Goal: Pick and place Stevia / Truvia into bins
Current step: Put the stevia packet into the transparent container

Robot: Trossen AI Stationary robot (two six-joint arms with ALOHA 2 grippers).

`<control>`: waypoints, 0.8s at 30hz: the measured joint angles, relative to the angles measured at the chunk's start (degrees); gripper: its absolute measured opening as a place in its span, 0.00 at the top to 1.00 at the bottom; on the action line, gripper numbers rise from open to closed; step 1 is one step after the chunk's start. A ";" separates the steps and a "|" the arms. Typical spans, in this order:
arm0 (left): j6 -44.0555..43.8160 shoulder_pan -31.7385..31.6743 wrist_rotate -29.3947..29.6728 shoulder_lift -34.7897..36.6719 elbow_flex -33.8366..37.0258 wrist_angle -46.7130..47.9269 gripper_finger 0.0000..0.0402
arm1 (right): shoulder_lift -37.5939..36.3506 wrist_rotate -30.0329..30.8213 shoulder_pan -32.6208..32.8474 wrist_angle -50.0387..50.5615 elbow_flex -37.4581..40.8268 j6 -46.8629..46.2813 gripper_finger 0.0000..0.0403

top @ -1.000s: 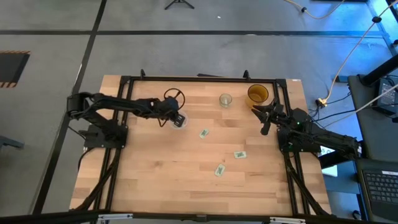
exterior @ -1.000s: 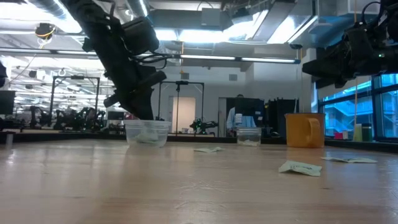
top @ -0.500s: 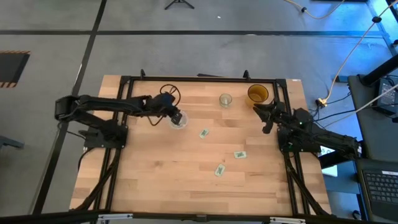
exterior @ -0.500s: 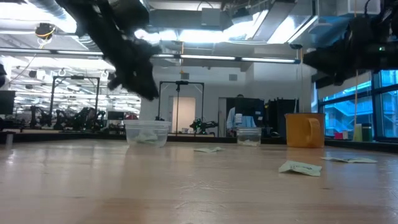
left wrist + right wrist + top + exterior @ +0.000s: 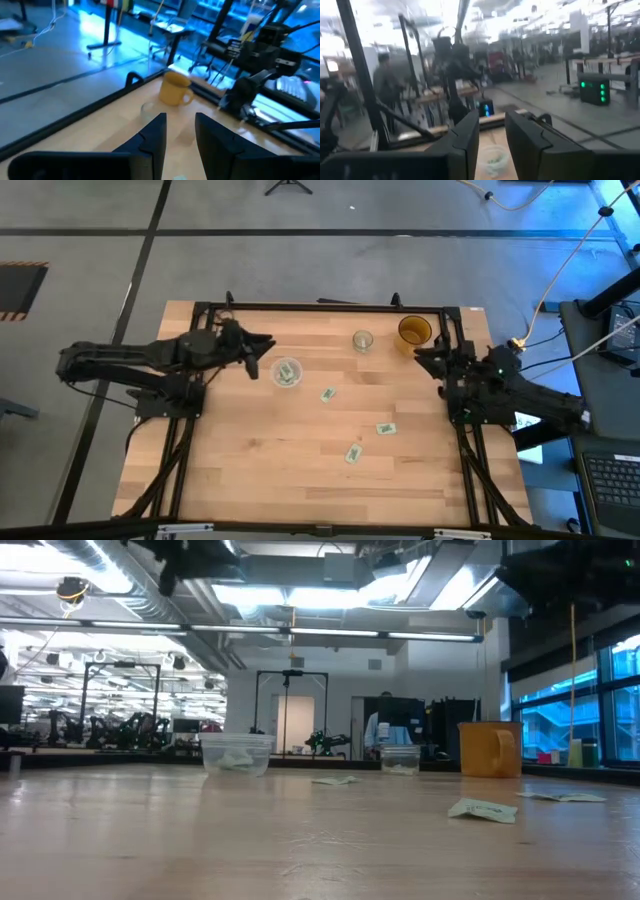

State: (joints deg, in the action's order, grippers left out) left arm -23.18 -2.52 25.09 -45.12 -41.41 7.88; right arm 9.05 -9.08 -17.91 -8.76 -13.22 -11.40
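Three pale green Stevia sachets lie flat on the wooden table: one (image 5: 327,394) near the middle, one (image 5: 385,428) to its right and one (image 5: 352,453) nearer the front. Another sachet (image 5: 288,373) lies inside the wide clear bin (image 5: 287,361). My left gripper (image 5: 265,345) hangs above the table to the left of that bin, open and with nothing between its fingers (image 5: 156,134). My right gripper (image 5: 421,353) is raised at the right edge near the yellow mug (image 5: 414,331), open and holding nothing, its fingers (image 5: 470,131) pointing across the table.
A small clear cup (image 5: 362,340) and the yellow mug stand at the far edge. A black frame (image 5: 320,306) runs along the table's far and side edges. Open wood lies between the sachets and the near edge. People and equipment show in the room beyond.
My left gripper has risen from just over the wide clear bin and drawn back toward the table's left edge, tipping from pointing down to nearly level. My right gripper has risen a little at the right edge. The sachets and cups have stayed put.
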 joint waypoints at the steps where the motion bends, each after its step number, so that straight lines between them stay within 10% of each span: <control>1: 0.38 0.76 0.86 0.88 0.00 0.08 0.76 | 2.54 -0.01 0.28 1.48 -2.44 1.43 0.75; 14: 3.97 9.36 11.44 9.64 3.17 -0.39 0.76 | 48.95 4.68 8.01 27.82 -38.64 28.45 0.75; 24: 1.00 11.60 15.41 15.09 9.83 -0.69 0.76 | 71.87 4.96 10.75 28.29 -51.21 43.55 0.75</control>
State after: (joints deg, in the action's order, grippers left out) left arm -22.19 9.08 40.50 -30.03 -31.58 7.19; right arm 80.93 -4.12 -7.16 19.53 -64.43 32.14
